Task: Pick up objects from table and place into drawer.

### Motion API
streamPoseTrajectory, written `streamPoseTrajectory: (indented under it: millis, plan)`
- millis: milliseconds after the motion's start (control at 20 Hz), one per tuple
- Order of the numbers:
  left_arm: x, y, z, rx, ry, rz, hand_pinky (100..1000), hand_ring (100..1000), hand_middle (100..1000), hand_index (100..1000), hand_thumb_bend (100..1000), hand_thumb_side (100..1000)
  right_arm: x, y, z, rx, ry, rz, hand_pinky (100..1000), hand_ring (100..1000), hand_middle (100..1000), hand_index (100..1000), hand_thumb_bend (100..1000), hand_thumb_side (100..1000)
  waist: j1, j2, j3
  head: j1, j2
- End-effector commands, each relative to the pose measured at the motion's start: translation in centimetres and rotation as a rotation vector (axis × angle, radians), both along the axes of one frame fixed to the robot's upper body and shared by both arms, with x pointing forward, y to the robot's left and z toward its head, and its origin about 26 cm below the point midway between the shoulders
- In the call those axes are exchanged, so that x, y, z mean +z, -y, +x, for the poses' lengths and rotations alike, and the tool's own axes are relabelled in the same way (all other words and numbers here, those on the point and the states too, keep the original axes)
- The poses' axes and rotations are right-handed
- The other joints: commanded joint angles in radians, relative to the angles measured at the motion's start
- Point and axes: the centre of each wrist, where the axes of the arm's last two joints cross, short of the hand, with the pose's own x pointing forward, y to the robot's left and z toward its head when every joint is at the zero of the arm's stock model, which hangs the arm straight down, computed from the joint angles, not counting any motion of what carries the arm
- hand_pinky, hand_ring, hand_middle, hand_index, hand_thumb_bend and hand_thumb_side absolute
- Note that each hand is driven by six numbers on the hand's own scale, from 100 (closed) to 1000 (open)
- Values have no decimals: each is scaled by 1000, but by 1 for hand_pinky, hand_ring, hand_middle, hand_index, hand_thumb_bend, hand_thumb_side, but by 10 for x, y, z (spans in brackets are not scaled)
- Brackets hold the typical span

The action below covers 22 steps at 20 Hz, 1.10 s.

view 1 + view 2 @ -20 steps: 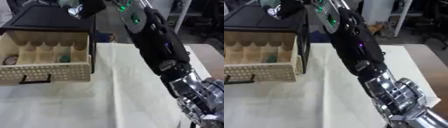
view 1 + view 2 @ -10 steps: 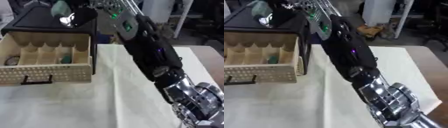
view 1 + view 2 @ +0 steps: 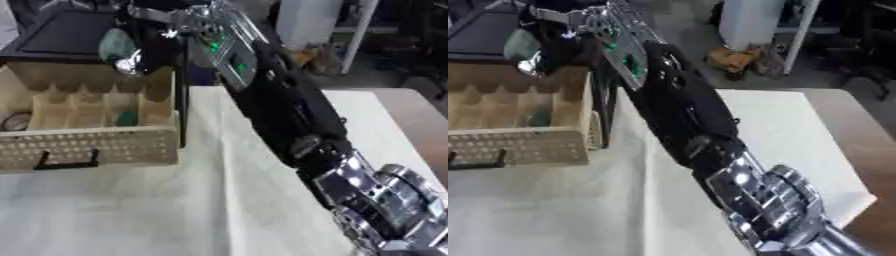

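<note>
Left eye view: we look down on a table under a pale cloth [image 3: 175,210].
Drawer [image 3: 87,145]: at centre left of the frame, pulled open from a black cabinet [image 3: 66,35]; we see beige dividers, a perforated front and a dark handle [image 3: 66,162].
Inside the drawer: a round object [image 3: 13,121] in the far-left compartment, a small green thing [image 3: 127,118] further right.
Held object [image 3: 115,46]: pale green and oval, with something shiny at its lower end, in the upper left of the frame, above the drawer's back compartments.
Right hand [image 3: 144,37]: fingers curled round the green object, we judge.
Right arm [image 3: 289,120]: black and silver, crossing from lower right to upper left.
</note>
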Motion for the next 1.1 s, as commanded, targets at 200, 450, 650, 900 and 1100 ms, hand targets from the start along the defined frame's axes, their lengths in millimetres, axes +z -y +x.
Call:
streamPoseTrajectory:
  millis: [200,450,650,900,1100]
  plan:
    - [8,1,-3,0,25,11,100,100,100,683,170,951,14,0,-2,-6,32,-29,318,580,613,807,372,520,7,-12,1,-8,7]
    - [7,1,-3,0,22,10,100,100,100,683,171,954,17,1,-2,-19,46,-40,335,600,649,858,510,508,7,-11,0,-8,6]
    - [7,1,-3,1,20,12,100,100,100,683,171,955,20,2,-3,-27,56,-34,334,602,648,862,534,513,6,-10,-2,-7,5]
    - [7,1,-3,2,18,11,100,100,100,683,171,954,26,4,-6,-32,77,-9,328,594,642,854,507,531,7,-11,-4,-8,6]
    - [7,1,-3,0,19,11,100,100,100,682,170,953,32,9,-9,-49,98,27,322,585,634,850,490,566,9,-12,-7,-9,10]
